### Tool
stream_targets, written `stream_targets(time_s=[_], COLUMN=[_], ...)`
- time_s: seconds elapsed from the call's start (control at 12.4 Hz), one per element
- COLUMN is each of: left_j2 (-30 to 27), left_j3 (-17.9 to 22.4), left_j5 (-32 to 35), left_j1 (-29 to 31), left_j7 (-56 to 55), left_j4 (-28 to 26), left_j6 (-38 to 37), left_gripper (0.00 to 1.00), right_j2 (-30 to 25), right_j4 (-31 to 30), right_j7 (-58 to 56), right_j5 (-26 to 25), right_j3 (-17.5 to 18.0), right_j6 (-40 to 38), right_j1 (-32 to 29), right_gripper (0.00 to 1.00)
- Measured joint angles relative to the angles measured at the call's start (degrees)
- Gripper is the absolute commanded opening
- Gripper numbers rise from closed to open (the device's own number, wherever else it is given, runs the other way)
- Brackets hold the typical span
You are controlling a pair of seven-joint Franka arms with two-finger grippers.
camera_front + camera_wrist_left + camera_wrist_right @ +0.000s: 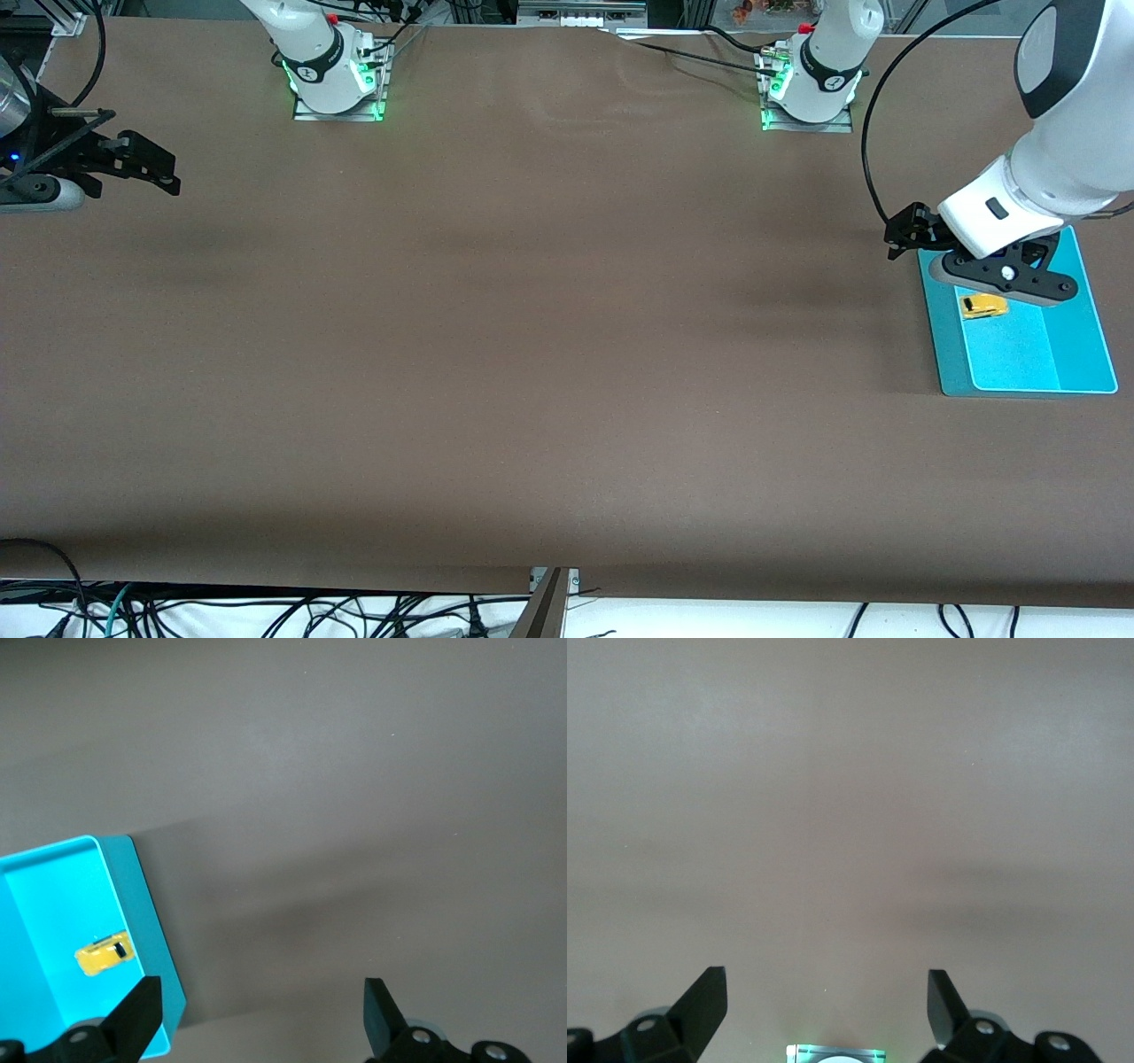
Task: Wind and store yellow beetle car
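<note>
Yellow beetle car (983, 306) lies in the turquoise tray (1085, 354) at the left arm's end of the table (532, 354), resting on the tray floor in the part of it farther from the front camera, close to the tray wall that faces the right arm's end; its long axis runs roughly across the tray, end to end of the table, tilted a little; my left gripper (904, 237) hangs over the tray's edge just beside the car, fingers (142, 1014) spread wide and holding nothing; in the left wrist view one finger sits over the tray rim and the car lies just off that finger, not between the pair; so I judge the car already stored and the left arm by far the nearer; my right gripper (151, 168) waits over bare table at the right arm's end, fingers (704, 1005) wide apart and empty.
</note>
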Motion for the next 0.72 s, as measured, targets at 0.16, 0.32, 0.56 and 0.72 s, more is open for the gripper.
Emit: stream_targets(time_s=[0.16, 0.32, 0.56, 0.72], left_j2=[-1.3, -1.7, -1.7, -1.9], left_j3=[0.1, 0.3, 0.6, 0.7], left_j5=[-1.3, -1.4, -1.4, -1.4], left_j1=[-0.4, -0.1, 2.0, 2.6], left_j7=[-5.2, -8.0, -8.6, -8.7], left_j4=[-1.3, -1.6, -1.7, -1.7], left_j6=[0.1, 0.9, 1.2, 1.4], left_gripper=[1.00, 1.00, 1.00, 1.00], right_j2=[0.0, 0.0, 0.0, 0.0], right_j4=[0.0, 0.0, 0.0, 0.0], right_j7=[0.0, 0.0, 0.0, 0.0], right_j5=[0.0, 0.0, 0.0, 0.3], right_j3=[0.0, 0.0, 0.0, 0.0], right_j6=[0.0, 0.0, -0.9, -1.2], right_j1=[0.0, 0.0, 0.0, 0.0], right_gripper=[1.00, 1.00, 1.00, 1.00])
